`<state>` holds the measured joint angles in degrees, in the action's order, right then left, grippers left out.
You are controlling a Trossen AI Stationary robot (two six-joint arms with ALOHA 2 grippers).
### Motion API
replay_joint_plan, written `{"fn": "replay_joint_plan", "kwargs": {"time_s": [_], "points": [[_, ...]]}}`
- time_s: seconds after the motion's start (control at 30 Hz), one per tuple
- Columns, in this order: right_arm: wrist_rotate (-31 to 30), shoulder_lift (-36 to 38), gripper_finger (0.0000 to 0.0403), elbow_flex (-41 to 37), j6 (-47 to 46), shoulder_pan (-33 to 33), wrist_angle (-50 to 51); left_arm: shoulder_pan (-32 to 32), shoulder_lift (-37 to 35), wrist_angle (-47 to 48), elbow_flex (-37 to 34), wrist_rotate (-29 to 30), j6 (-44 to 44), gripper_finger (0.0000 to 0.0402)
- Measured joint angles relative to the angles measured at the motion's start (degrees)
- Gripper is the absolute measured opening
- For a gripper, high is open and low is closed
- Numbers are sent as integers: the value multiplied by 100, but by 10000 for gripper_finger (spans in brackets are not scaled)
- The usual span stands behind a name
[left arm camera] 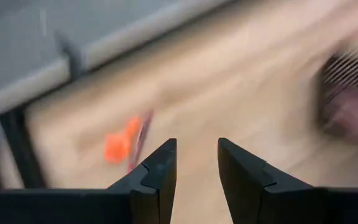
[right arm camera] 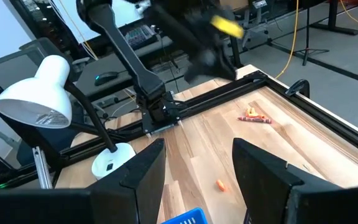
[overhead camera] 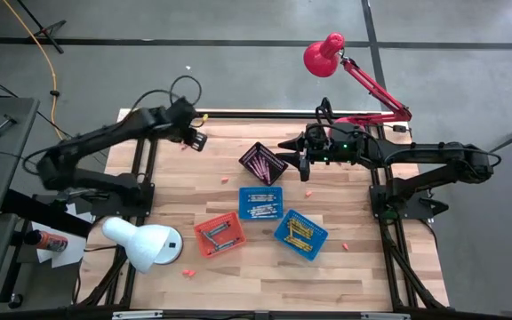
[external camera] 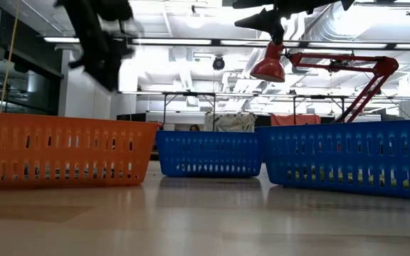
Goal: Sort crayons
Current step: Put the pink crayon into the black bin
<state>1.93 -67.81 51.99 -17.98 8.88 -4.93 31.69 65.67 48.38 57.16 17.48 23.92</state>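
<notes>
A red crayon and small orange point(left arm camera: 118, 148) foam pieces lie on the wood near the table's far left corner point(overhead camera: 185, 147). My left gripper point(left arm camera: 196, 163) hangs open above them point(overhead camera: 196, 140), slanting down, with nothing between its fingers. More crayons fill the black basket point(overhead camera: 263, 163), two blue baskets point(overhead camera: 260, 203) point(overhead camera: 300, 234) and the red-orange basket point(overhead camera: 220, 234). My right gripper point(overhead camera: 293, 160) hovers open and empty beside the black basket, above the table point(right arm camera: 197, 168).
Small orange foam pieces lie scattered on the wood point(overhead camera: 223, 179) point(overhead camera: 308, 189) point(overhead camera: 345, 244) point(overhead camera: 188, 272). A white lamp point(overhead camera: 142, 244) stands at the near left, and a red lamp point(overhead camera: 325, 55) reaches over the far edge. A black rail point(overhead camera: 256, 115) runs along the far edge.
</notes>
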Motion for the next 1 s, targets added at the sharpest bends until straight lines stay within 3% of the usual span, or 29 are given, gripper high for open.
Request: {"fn": "replay_joint_plan", "kwargs": {"time_s": [0.1,0.23,0.43,1.0], "points": [[0,0,181,0,-2,2,0,559,720,540,17,-554,-186,104],[0,0,181,2,0,1,1,980,1614,664,-32,-578,-655,104],[0,0,181,2,0,0,4,1240,2597,131,-32,-578,-1435,104],[-18,-2,181,2,-100,1,220,1723,3421,-677,-28,-692,-2524,104]]}}
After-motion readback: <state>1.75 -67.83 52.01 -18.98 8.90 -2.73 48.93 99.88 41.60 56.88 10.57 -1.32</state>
